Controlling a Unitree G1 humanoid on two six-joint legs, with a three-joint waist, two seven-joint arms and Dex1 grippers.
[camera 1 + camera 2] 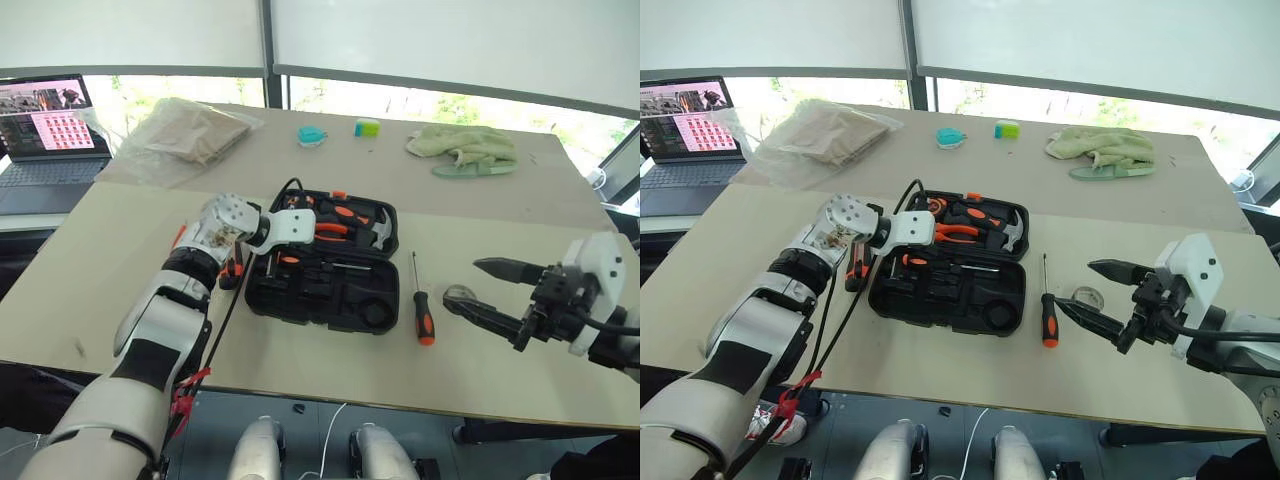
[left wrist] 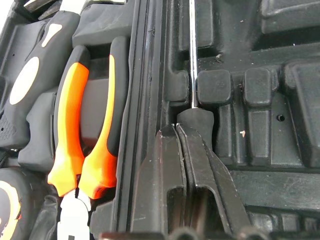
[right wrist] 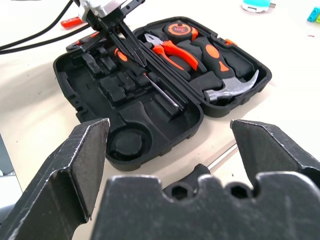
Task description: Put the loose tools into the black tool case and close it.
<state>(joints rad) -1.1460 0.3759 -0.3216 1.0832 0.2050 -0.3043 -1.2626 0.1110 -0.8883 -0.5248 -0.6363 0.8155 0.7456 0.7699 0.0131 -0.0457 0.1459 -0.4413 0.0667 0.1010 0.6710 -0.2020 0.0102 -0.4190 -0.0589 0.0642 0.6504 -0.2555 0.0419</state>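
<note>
Right pincer hovering spread over the worktop, beside a loose screwdriver. Lying open beyond: black case holding pliers and hammer. Left pincer pinching shut on another screwdriver inside. No readable writing.

Left end effector closed, angled down, right end effector spread wide

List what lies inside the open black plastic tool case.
Inside the black plastic tool case: orange-handled pliers, a steel-headed hammer, an orange-and-black round tool and a screwdriver under the shut left gripper. The arm covers part of the case.
</note>
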